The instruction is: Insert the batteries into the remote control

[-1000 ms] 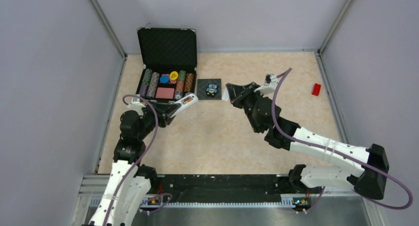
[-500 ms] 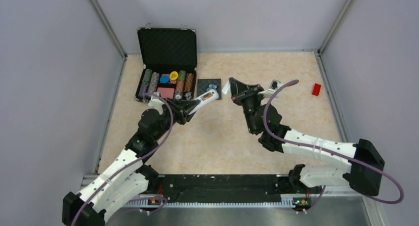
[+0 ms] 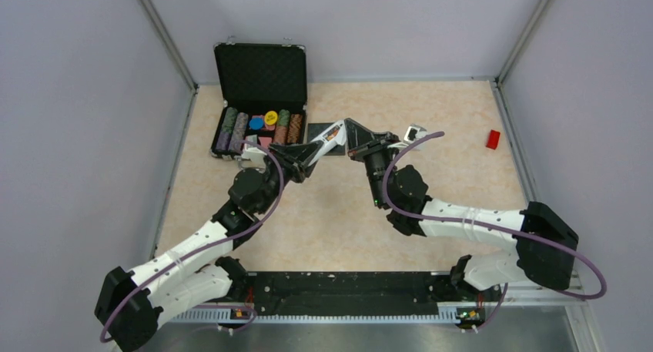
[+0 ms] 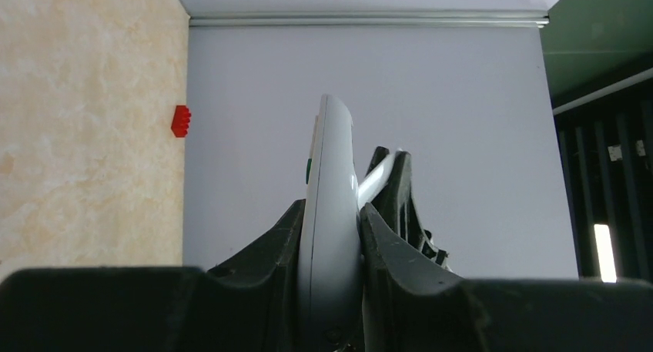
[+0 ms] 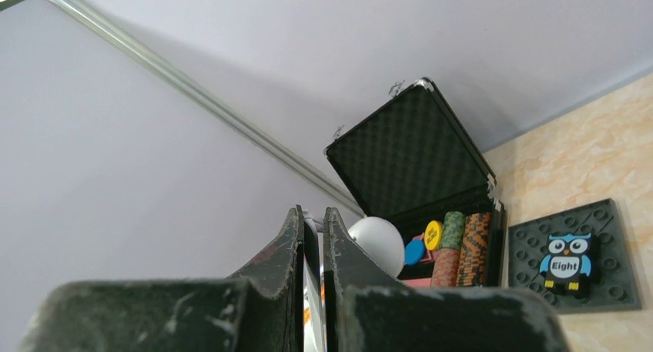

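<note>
- The left gripper (image 4: 333, 212) clamped the remote (image 4: 331, 159) at upper centre of the top view, the remote's tip just beside the right gripper (image 5: 313, 213).
- The right gripper was almost pressed together; whether it pinched anything could not be told.
- The open case (image 5: 408, 155) with chips (image 5: 454, 248) and the owl tile (image 5: 531, 267) lay just behind, and the red block (image 3: 493, 139) at far right.
- Compared with 0.5 s before, both grippers had closed in over the tile.

Directly ahead of the right gripper (image 5: 312, 217), the remote control (image 4: 333, 152) blocks passage. Open case (image 5: 408, 159) stands beyond it, leftward; owl tile (image 5: 574, 259) lies below. To its right, bare table (image 3: 454, 121) extends unobstructed up to red block (image 3: 493, 139).
</note>
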Tool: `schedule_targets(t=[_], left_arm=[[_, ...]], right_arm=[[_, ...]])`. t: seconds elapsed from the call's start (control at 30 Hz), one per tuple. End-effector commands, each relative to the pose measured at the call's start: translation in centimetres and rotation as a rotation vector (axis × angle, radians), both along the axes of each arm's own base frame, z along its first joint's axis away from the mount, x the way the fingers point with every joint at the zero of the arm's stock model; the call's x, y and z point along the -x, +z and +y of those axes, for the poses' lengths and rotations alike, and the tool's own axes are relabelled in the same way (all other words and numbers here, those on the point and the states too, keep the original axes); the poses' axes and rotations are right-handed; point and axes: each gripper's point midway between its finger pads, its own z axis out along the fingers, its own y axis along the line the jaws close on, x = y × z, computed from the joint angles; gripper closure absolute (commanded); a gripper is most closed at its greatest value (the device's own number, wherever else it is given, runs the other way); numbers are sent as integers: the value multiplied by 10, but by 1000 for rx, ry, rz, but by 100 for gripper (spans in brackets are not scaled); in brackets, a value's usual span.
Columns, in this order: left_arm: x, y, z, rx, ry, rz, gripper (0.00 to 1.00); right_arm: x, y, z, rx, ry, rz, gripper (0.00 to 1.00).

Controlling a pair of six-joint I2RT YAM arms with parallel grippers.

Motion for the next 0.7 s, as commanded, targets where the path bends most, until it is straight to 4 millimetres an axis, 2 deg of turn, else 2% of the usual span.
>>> schedule_targets(t=[0.0,0.3,0.67], left_arm=[[5,60,8,102,34,-159,100],[6,57,9,103,34,-152,100],[10,55,10,95,22,-143,100]], right_arm=[[4,33,3,-56,-4,-83,100],[6,51,15,-93,35,-151,100],[2,46,24,-79,41,-152,100]])
